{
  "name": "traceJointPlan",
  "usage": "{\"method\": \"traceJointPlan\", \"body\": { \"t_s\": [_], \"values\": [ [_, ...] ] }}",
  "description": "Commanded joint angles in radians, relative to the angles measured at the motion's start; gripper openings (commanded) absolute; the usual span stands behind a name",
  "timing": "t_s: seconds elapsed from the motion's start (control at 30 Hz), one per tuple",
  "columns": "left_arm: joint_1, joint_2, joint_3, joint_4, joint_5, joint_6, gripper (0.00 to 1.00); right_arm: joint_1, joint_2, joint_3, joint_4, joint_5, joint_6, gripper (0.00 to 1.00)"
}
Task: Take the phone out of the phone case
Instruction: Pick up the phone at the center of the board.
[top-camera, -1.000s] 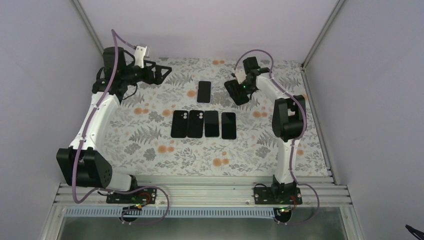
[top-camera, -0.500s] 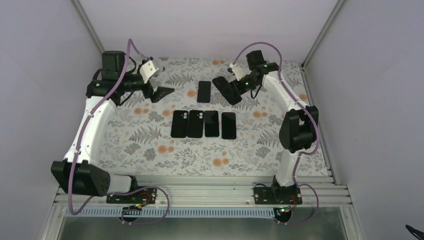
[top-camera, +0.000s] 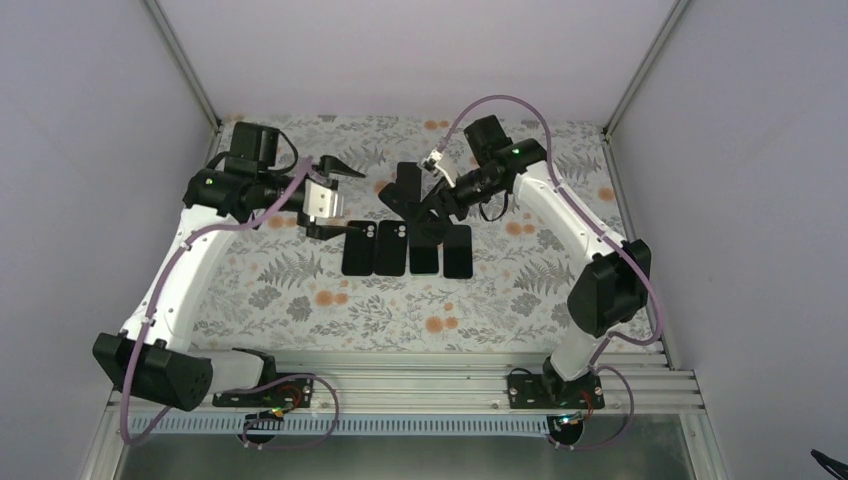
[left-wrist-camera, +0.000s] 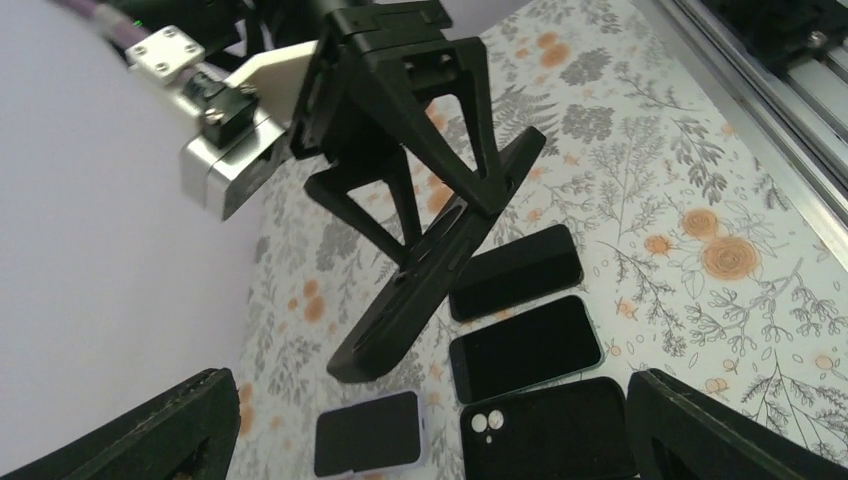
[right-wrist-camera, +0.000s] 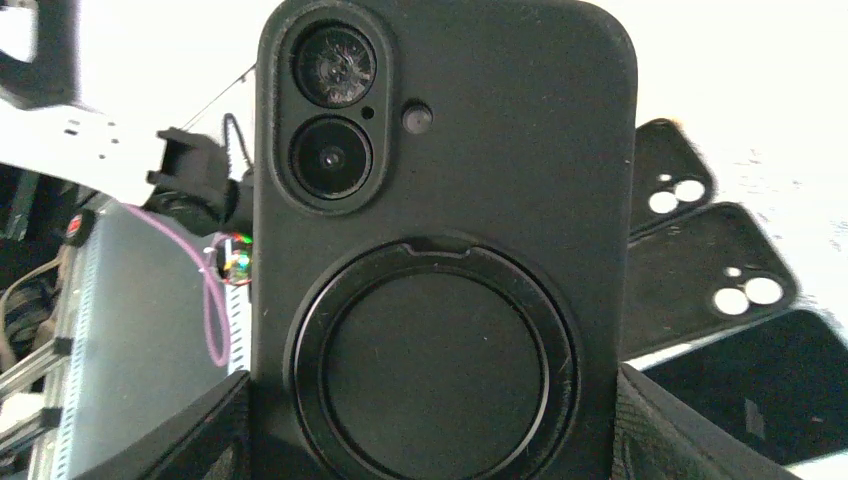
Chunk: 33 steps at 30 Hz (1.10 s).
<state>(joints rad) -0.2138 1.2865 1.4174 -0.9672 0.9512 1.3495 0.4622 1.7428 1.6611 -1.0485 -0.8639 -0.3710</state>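
While my right end effector (left-wrist-camera: 447, 200) clamps the cased phone (left-wrist-camera: 440, 265) aloft, my left end effector (top-camera: 333, 198) gapes empty beside it. Extraction seems not yet begun.

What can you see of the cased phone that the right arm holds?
The cased phone is matte black. Its back shows an oval cut-out with two stacked lenses, the upper one scratched, a small hole beside them and a round ring below. The right gripper clamps its long edges in the jaws, holding it tilted in the air near the row of phones.
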Motion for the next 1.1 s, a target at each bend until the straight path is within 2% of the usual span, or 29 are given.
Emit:
{"method": "traceJointPlan", "body": {
  "t_s": [0.0, 0.27, 0.33, 0.6, 0.9, 0.97, 1.03, 1.07],
  "values": [
    [-0.058, -0.057, -0.043, 0.003, -0.006, 0.19, 0.94, 0.037, -0.064, -0.025, -0.028, -0.142, -0.057, 0.48],
    [-0.119, -0.084, -0.066, 0.055, -0.039, 0.203, 0.83, 0.105, -0.088, -0.026, -0.074, -0.184, -0.094, 0.49],
    [-0.131, -0.085, -0.069, 0.046, -0.043, 0.221, 0.78, 0.12, -0.107, -0.022, -0.087, -0.19, -0.103, 0.49],
    [-0.16, -0.064, -0.061, -0.046, -0.044, 0.282, 0.47, 0.153, -0.116, -0.02, -0.13, -0.237, -0.148, 0.49],
    [-0.196, -0.068, -0.039, -0.055, -0.057, 0.221, 0.09, 0.165, -0.138, -0.036, -0.133, -0.237, -0.179, 0.52],
    [-0.204, -0.069, -0.035, -0.064, -0.059, 0.213, 0.04, 0.166, -0.148, -0.04, -0.109, -0.199, -0.163, 0.6],
    [-0.208, -0.068, -0.035, -0.073, -0.068, 0.201, 0.03, 0.165, -0.164, -0.042, -0.066, -0.124, -0.126, 0.83],
    [-0.208, -0.067, -0.034, -0.08, -0.073, 0.196, 0.02, 0.164, -0.175, -0.04, -0.045, -0.078, -0.116, 0.89]
  ]
}}
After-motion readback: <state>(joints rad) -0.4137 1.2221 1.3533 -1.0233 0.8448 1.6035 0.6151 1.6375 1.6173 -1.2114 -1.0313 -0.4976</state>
